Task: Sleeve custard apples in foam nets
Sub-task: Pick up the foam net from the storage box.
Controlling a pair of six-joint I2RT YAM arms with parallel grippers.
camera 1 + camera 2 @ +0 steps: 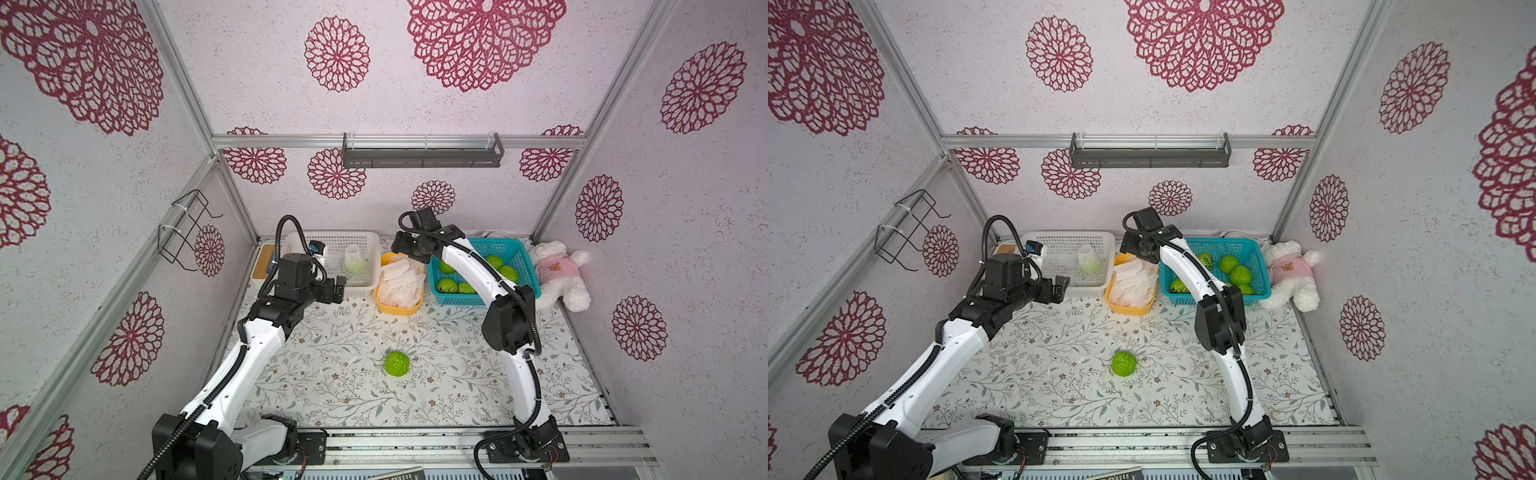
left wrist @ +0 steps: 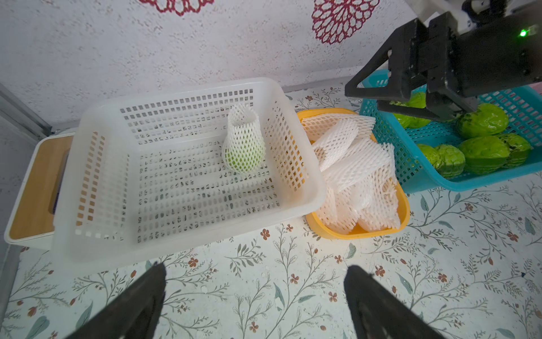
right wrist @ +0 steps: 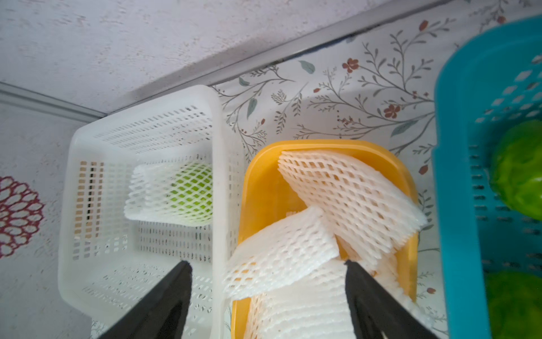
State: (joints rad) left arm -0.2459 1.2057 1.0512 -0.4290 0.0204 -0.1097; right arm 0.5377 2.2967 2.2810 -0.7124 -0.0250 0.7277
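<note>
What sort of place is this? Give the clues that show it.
Likely a robot test booth: wallpapered panels in an aluminium frame, arms bolted to a rail, a teddy by the blue basket.

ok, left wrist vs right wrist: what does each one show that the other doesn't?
Left wrist only: the right claw seen from outside, open, over the yellow tray; a wooden-topped box beside the white basket; its own open left claw.
Right wrist only: the right claw's fingers straddling a foam net in the tray; whether they touch it is unclear.
Both: the white basket with one sleeved custard apple, the tray's foam nets, and bare custard apples in the teal basket.
</note>
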